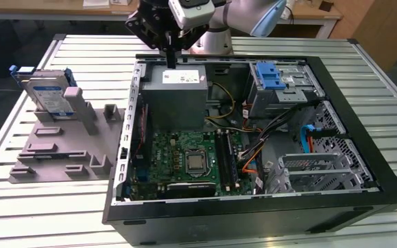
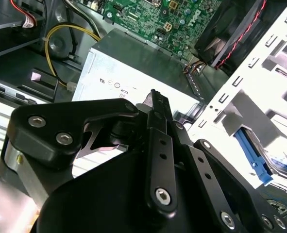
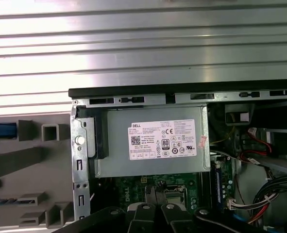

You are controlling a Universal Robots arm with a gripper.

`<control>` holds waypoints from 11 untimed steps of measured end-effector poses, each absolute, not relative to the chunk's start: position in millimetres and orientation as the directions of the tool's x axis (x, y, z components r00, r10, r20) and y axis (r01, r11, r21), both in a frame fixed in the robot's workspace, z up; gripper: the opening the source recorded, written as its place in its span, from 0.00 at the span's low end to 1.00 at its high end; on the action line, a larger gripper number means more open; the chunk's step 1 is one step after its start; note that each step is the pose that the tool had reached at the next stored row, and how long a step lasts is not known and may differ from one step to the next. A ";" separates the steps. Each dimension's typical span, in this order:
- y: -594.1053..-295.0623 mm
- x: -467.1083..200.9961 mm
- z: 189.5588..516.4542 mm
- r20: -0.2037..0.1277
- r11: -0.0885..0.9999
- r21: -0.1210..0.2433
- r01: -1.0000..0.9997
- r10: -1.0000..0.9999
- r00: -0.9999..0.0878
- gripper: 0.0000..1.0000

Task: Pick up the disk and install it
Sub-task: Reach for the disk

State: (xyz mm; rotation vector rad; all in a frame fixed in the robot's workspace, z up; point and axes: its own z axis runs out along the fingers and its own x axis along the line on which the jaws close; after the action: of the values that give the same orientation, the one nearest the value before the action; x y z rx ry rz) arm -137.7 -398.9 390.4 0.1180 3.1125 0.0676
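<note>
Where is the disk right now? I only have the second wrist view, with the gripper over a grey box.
Observer: In the exterior view the disk stands on edge in a grey holder on the table, at the exterior view's left of the computer case.
Operator: Is the gripper anywhere near it?
Observer: No. The gripper hangs shut and empty above the grey box by the case's far wall, well apart from the disk.
Operator: Is anything in front of the disk?
Observer: Yes, one grey post of the holder stands just in front of it.
</note>
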 end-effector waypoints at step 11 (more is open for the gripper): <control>-398.9 -142.2 388.9 -0.024 0.996 0.044 0.075 0.076 -0.997 0.11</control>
State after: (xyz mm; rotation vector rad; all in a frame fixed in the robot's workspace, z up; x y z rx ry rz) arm -142.2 -398.9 388.9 0.1180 3.1126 0.0677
